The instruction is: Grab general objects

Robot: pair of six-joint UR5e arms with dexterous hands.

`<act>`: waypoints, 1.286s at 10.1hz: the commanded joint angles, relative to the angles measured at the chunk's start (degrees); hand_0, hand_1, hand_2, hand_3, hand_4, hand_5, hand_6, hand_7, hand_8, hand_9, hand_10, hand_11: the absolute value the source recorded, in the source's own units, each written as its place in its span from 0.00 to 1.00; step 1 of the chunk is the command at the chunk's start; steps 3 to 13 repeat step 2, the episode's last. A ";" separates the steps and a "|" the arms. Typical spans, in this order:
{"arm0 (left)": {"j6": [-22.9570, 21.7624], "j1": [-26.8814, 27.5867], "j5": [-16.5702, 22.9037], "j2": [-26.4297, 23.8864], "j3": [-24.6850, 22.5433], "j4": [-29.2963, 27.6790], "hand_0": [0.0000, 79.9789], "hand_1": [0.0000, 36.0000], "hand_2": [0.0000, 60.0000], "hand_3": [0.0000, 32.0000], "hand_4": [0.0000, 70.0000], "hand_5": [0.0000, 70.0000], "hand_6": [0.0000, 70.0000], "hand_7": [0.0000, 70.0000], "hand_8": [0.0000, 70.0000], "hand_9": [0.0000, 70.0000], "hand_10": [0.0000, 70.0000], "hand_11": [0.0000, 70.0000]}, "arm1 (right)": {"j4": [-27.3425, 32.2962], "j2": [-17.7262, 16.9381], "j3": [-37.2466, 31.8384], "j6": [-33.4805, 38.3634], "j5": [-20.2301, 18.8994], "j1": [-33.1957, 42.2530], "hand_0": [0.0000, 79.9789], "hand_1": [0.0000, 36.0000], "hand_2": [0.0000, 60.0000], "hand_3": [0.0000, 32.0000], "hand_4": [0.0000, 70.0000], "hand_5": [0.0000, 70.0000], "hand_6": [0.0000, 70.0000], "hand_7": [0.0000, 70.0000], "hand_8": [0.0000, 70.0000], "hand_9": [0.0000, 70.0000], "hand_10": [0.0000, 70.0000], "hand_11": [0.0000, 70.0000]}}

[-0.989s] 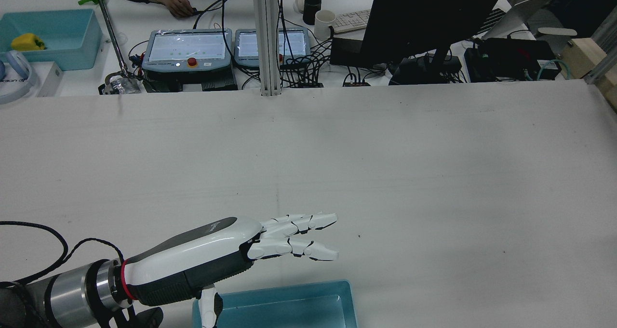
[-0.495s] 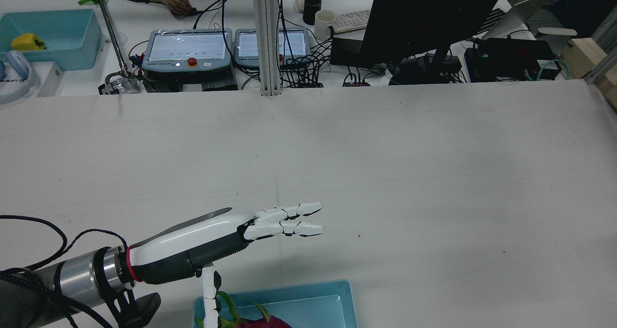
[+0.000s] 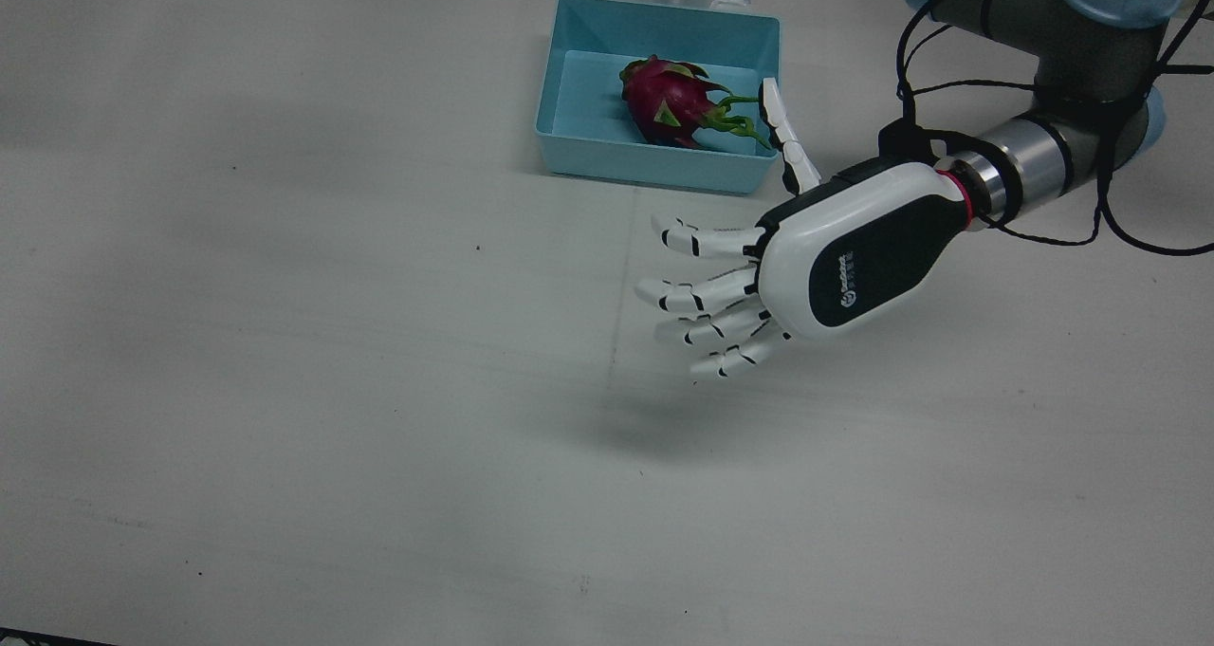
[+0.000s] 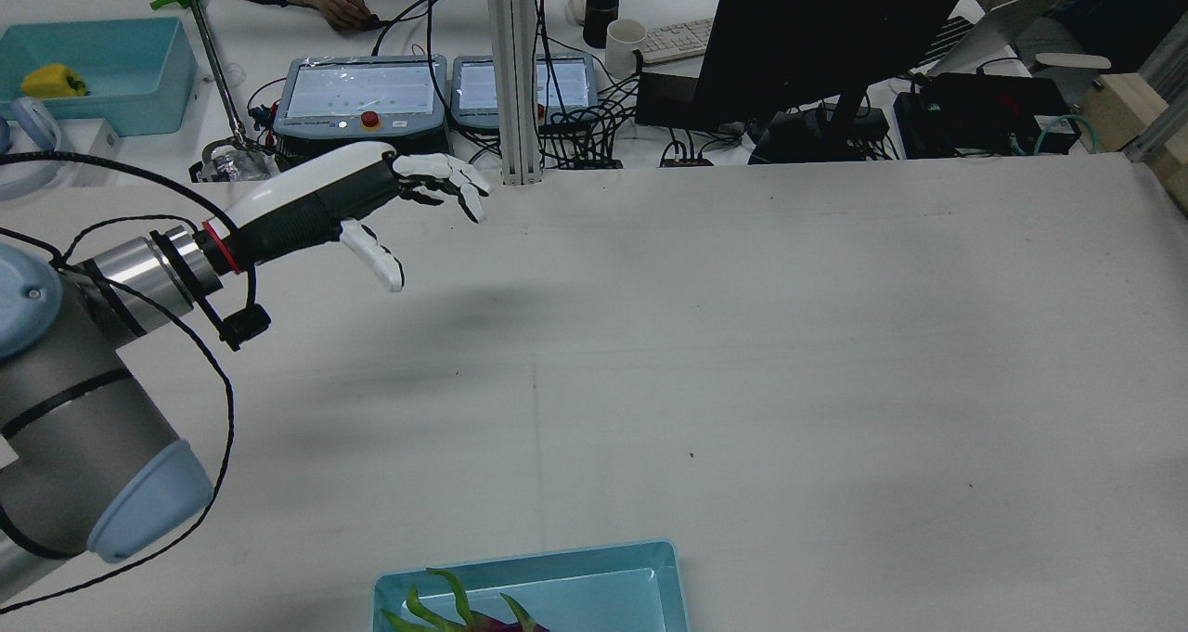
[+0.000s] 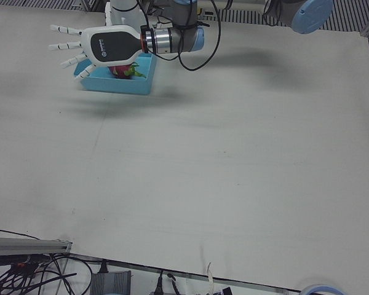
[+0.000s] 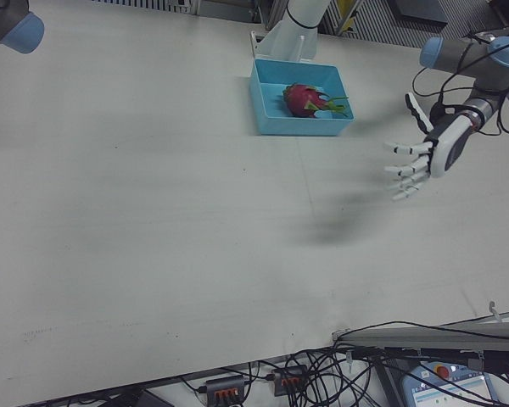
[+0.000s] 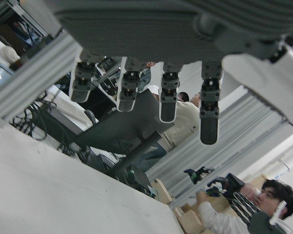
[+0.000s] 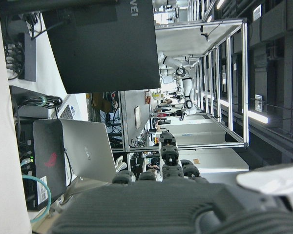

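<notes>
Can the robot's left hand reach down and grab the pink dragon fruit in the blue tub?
Probably yes. The left hand is open and holds nothing, away from the light blue plastic tub. The pink dragon fruit lies uncovered inside, with nothing above it.

In the rear view the blue tray [image 4: 670, 572] and the dragon fruit [image 4: 450, 604] in it are cut off by the lower edge at six o'clock, so only the tray's far rim and a few green scale tips show. In the left-front view, at eleven o'clock, the left hand [image 5: 104, 48] stands in front of the tray and covers most of the fruit. The right hand [image 8: 151, 209] shows at the lower right of the left hand's camera with its fingers extended, and in its own camera, as a blurred dark mass along six o'clock with its fingers [image 8: 169, 151] bunched above it, too foreshortened there to tell whether they are closed.
</notes>
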 commanded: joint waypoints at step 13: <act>-7.37 -15.95 -1.66 1.11 12.59 -5.58 0.51 0.00 0.00 0.00 0.37 0.54 0.26 0.45 0.32 0.21 0.17 0.24 | 0.00 0.00 0.09 -0.06 -0.02 0.00 0.00 0.00 0.00 0.00 0.00 0.00 0.00 0.00 0.00 0.00 0.00 0.00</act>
